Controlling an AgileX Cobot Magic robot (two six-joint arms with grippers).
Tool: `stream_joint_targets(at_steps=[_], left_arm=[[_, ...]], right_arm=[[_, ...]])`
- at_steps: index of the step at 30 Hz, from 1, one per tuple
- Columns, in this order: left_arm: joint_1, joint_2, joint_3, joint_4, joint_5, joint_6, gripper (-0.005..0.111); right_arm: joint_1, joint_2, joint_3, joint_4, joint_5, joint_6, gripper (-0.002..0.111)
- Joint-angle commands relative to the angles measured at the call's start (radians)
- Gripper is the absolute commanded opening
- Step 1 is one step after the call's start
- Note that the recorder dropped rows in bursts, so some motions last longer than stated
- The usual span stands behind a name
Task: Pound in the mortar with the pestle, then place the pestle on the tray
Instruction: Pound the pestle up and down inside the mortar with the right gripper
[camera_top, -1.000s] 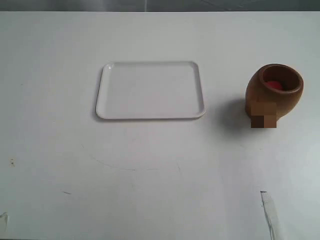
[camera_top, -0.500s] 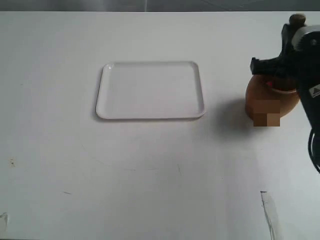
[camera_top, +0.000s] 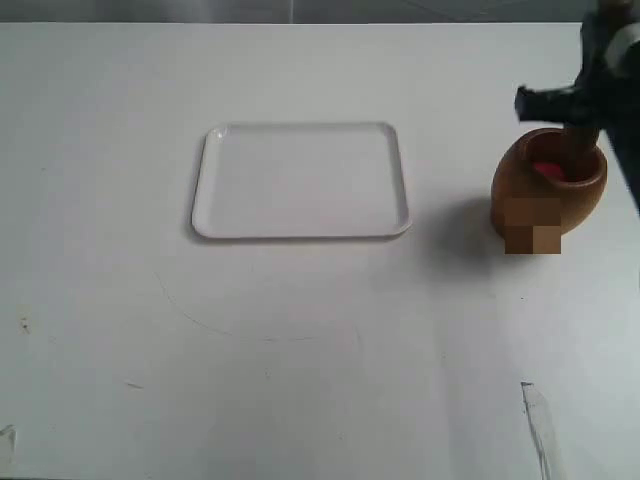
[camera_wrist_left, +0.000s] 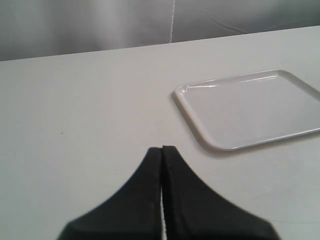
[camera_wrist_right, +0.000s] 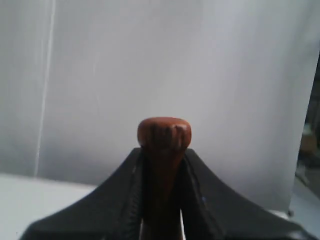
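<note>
Two black fingers (camera_wrist_right: 127, 192) of the right gripper (camera_wrist_right: 163, 155) are pinching the thin handle of the short reddish-brown wooden pestle (camera_wrist_right: 164, 132), one pressing on each side. The handle's small rounded knob is standing clear just beyond their tips. Gripper and pestle are hanging directly above the rounded, barrel-shaped light-brown wooden mortar (camera_top: 540, 195). The pestle is pointing down, and its thick end is dipping past the mortar's thick rim into the hollow. Whether that end is touching the bottom cannot be told. Something red (camera_top: 545, 170) is showing inside the mortar, beside the pestle's end.

The mortar is sitting on the white table (camera_top: 300, 350). The flat white rectangular tray (camera_top: 205, 190), with rounded corners and a low raised rim, is lying well apart from the mortar, to the mortar's left in the exterior view.

The left gripper (camera_wrist_left: 161, 150) is keeping its two black fingers pressed together, with only a hairline seam between them, and is gripping nothing. It is hovering over bare table, and its place relative to the mortar cannot be told.
</note>
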Motion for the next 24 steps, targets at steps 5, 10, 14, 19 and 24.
stream_joint_targets(at_steps=[5,10,14,19,24], left_arm=[[-0.008,-0.001,0.001,-0.007,-0.003,-0.008,0.000],[-0.008,-0.001,0.001,-0.007,-0.003,-0.008,0.000],[-0.008,-0.001,0.001,-0.007,-0.003,-0.008,0.000],[-0.008,-0.001,0.001,-0.007,-0.003,-0.008,0.000],[-0.008,-0.001,0.001,-0.007,-0.003,-0.008,0.000]], right_arm=[[-0.001,-0.375,-0.003,-0.050,-0.017,-0.005,0.000],[-0.001,-0.290,-0.003,-0.035,-0.013,-0.017,0.000],[-0.001,-0.043,-0.003,-0.035,-0.017,0.023,0.000],[-0.001,0.257,-0.003,0.027,-0.017,0.097,0.000],[-0.001,0.299,-0.003,0.043,-0.017,0.087,0.000]])
